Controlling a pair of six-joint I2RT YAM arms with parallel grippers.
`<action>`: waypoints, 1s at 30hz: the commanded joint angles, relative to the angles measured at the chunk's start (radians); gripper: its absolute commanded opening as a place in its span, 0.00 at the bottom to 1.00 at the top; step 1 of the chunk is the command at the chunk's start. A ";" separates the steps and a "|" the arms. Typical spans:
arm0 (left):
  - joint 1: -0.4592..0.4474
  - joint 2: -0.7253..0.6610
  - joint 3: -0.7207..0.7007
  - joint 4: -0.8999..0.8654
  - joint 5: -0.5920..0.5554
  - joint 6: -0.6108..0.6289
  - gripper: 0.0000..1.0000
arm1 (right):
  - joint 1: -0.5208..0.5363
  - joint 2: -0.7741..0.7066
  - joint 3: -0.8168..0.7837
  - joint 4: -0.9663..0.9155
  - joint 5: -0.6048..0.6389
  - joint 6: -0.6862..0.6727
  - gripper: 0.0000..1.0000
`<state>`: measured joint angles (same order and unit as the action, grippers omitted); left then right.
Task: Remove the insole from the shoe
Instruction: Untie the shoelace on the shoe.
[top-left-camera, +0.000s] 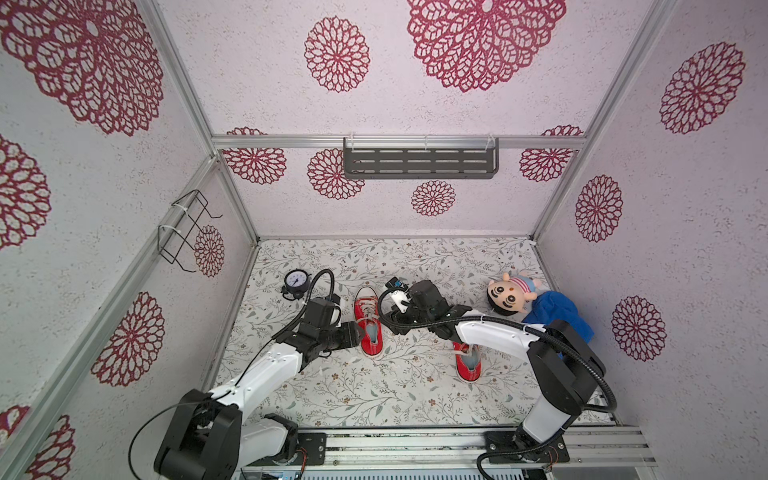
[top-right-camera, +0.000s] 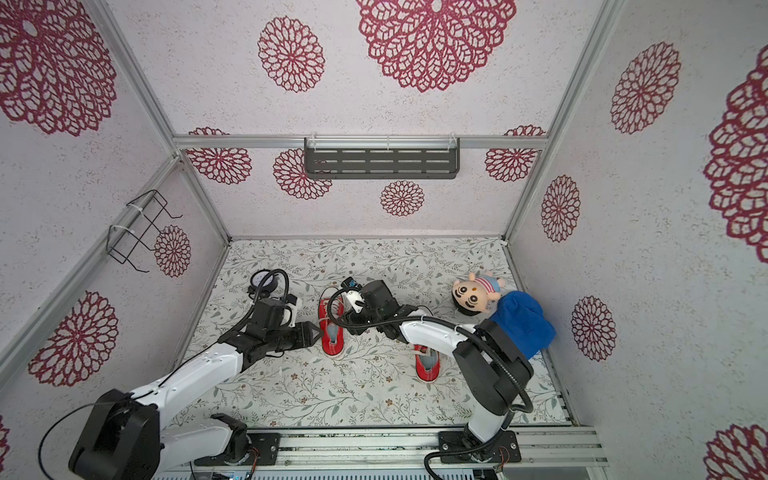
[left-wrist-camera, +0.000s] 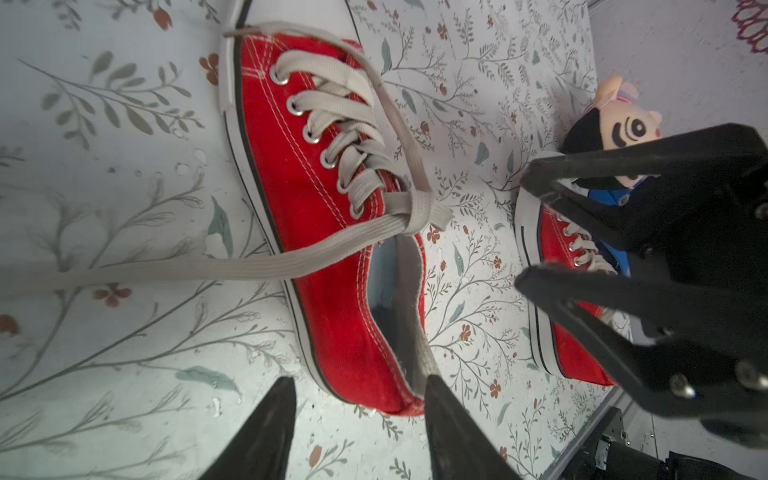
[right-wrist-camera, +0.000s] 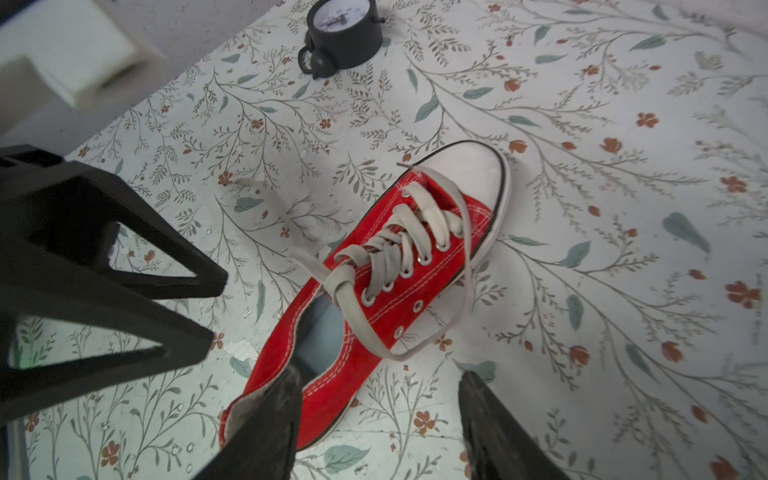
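Pale, grainy walls (top-left-camera: 257, 83) printed with crimson flower medallions (top-left-camera: 336, 54) close in three sides, joined by aluminium framing (top-left-camera: 282, 142). A dark slotted shelf (top-left-camera: 419, 163) hangs on the back wall, and a black wire rack (top-left-camera: 183, 228) on a side wall. The desk (top-left-camera: 374, 395) wears a leafy cover dotted with small rust flowers, evenly lit.

We note bright, even, diffuse light; shadows on the counter (top-left-camera: 415, 374) are soft. Both top views bow at edges; wrist-view foregrounds blur.
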<state>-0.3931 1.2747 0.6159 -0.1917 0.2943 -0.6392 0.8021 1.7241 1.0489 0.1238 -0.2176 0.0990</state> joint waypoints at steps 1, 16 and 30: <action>-0.007 0.048 0.021 0.130 -0.032 -0.045 0.52 | 0.022 0.026 0.022 0.072 -0.009 0.050 0.63; -0.018 0.213 0.074 0.195 -0.082 -0.036 0.48 | 0.048 0.106 0.060 0.097 0.089 0.090 0.59; -0.049 0.247 0.082 0.250 -0.078 -0.028 0.05 | 0.054 0.172 0.135 0.099 0.130 0.067 0.63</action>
<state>-0.4179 1.5234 0.6857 -0.0051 0.1955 -0.6727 0.8482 1.8858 1.1446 0.1921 -0.1047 0.1673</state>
